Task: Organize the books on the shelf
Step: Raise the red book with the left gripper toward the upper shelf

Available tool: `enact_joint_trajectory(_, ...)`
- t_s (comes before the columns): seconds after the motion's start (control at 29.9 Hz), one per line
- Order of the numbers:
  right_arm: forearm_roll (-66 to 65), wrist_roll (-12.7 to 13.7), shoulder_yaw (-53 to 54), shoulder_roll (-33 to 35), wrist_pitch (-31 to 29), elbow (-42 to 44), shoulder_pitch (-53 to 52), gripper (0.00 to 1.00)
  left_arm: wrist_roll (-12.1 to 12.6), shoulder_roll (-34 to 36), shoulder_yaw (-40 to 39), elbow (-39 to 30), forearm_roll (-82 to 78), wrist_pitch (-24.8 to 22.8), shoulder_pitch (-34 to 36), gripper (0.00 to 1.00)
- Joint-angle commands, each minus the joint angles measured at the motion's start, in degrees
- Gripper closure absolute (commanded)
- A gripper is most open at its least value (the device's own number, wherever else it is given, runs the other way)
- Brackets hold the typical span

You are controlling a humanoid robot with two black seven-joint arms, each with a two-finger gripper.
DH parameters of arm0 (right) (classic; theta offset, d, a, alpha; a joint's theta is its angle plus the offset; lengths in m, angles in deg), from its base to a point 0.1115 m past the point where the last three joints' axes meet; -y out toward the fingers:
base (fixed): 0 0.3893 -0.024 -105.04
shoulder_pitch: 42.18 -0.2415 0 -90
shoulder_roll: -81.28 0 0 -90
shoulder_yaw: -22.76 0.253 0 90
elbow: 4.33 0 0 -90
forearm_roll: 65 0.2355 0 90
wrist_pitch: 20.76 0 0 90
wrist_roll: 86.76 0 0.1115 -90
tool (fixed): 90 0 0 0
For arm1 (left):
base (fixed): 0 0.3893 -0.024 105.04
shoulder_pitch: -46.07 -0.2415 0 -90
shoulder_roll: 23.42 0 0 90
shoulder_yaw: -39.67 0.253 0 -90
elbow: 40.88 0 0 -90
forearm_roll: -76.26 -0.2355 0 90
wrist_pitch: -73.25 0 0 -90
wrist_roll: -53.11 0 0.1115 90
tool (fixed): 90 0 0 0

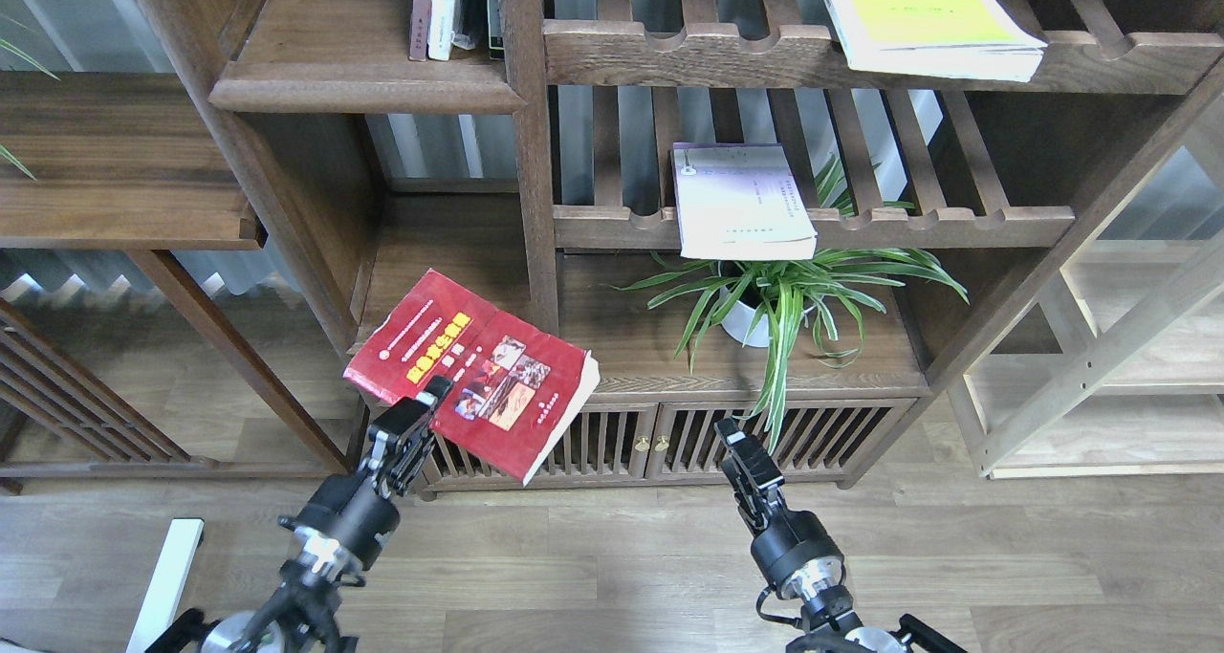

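Low in the bookcase, in front of the board over the brass-knobbed drawer, the dark red book (478,371) hangs in the air, cover up and tilted, its long axis running from upper left to lower right. The left gripper (427,406) clamps its near edge from below, so the book spreads up and away from the jaws toward the shelves. The target shelf (368,84), the solid board with the rounded front edge, lies well above and slightly left. The right gripper (741,447) hangs apart to the right, carrying nothing; whether its jaws are open I cannot tell
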Motion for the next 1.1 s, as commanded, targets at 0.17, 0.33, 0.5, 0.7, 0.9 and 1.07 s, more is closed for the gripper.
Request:
enact_joint_trajectory(0.17, 0.0, 0.0, 0.03, 0.0, 0.0, -0.09, -0.24, 0.16, 6.04, 4.79, -10.92, -9.85, -11.71, 0.0, -5.85, 1.0)
enact_joint_trajectory(0.33, 0.0, 0.0, 0.03, 0.0, 0.0, -0.09, -0.24, 0.16, 13.17, 6.02, -23.66, -11.87, -19.62, 0.0, -7.62, 1.0)
enact_joint_trajectory(0.5, 0.0, 0.08, -0.14, 0.0, 0.0, -0.09, -0.41, 0.16, 18.15, 7.08, -29.91, -13.98, -21.48, 0.0, -7.7, 1.0)
enact_joint_trajectory(0.7, 0.0, 0.08, -0.32, 0.0, 0.0, -0.09, -1.55, 0.16, 18.15, 7.17, -36.42, -17.49, -22.35, 0.0, -7.7, 1.0)
enact_joint_trajectory(0.9, 0.0, 0.08, -0.76, 0.0, 0.0, -0.09, -2.43, 0.16, 18.15, 7.96, -40.73, -19.43, -23.23, 0.0, -7.44, 1.0)
enact_joint_trajectory(1.07, 0.0, 0.17, -0.85, 0.0, 0.0, 0.0, -2.78, 0.16, 18.15, 10.68, -41.97, -19.78, -23.23, 0.0, -6.56, 1.0)
